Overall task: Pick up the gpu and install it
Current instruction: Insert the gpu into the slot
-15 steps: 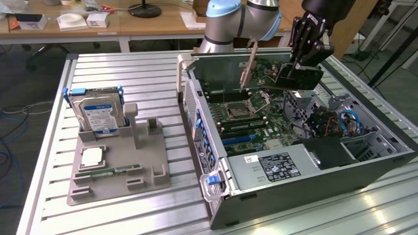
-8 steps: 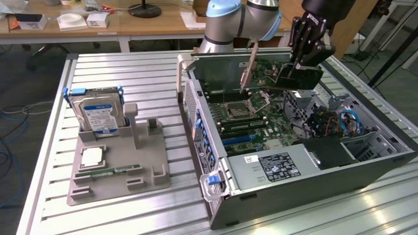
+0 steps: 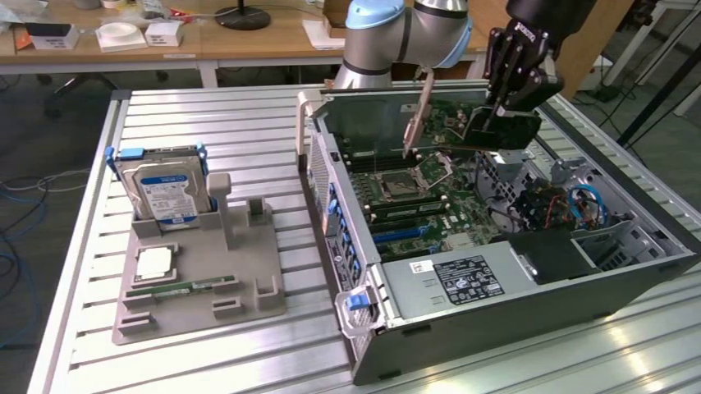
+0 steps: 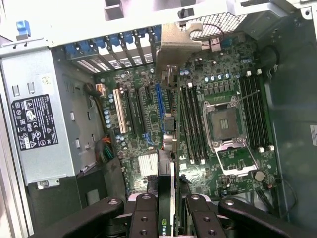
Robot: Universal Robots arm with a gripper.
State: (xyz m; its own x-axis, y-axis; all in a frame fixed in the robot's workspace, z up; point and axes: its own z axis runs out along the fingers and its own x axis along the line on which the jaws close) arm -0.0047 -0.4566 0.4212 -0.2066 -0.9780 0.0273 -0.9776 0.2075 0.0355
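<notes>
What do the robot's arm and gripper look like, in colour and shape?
The arm is silver-grey and tubular, with rounded light-blue joint caps. The gripper is black, built of jointed links; its fingers carry round screw heads.

the gpu (image 3: 455,123) is green with a silver end. the fingers (image 4: 143,218) are black. the hard drive (image 3: 164,193) has a blue and white label. the tabletop (image 3: 219,123) is silver with stripes.
</notes>
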